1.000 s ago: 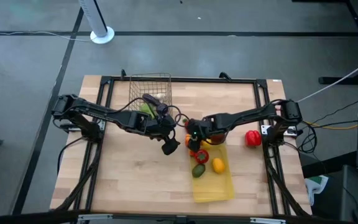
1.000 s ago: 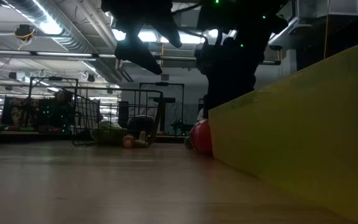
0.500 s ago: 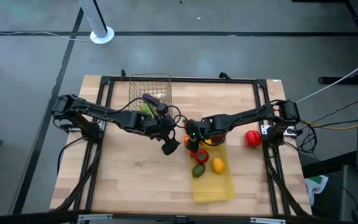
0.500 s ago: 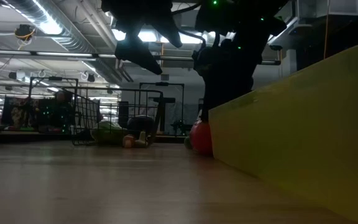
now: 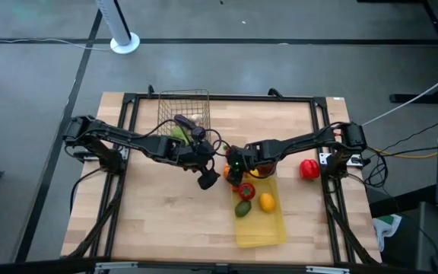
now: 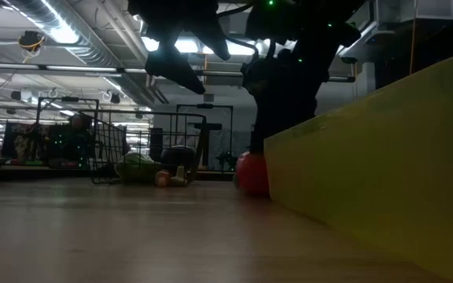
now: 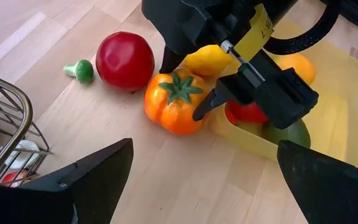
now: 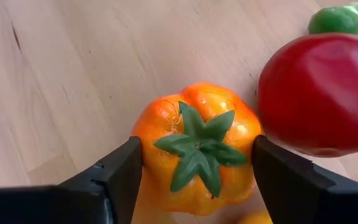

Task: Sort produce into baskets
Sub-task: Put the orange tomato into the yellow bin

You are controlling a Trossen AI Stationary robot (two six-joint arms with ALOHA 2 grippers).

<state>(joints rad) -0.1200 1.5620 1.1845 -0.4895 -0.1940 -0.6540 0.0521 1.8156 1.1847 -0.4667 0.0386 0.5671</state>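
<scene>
Right end effector [image 8: 194, 168] lowered at mid-bench, fingers spread to either side of the orange pepper [image 8: 195, 147], flanking it closely; contact not clear. Pepper resting on the bench [image 5: 166, 205] just off the yellow tray [image 5: 268, 228], at the tray's 11 o'clock corner. Red tomato [image 7: 125, 60] just beside the pepper, a small green piece [image 7: 79, 70] nearby. Yellow lemon [image 7: 207, 59] tucked under the right arm. Left end effector [image 5: 207, 180] hovering released, at 9 o'clock of the pepper. Wire basket [image 5: 184, 106] at 12 o'clock of the bench, holding a few pieces. Red pepper [image 5: 309, 168] lying alone at 3 o'clock.
</scene>
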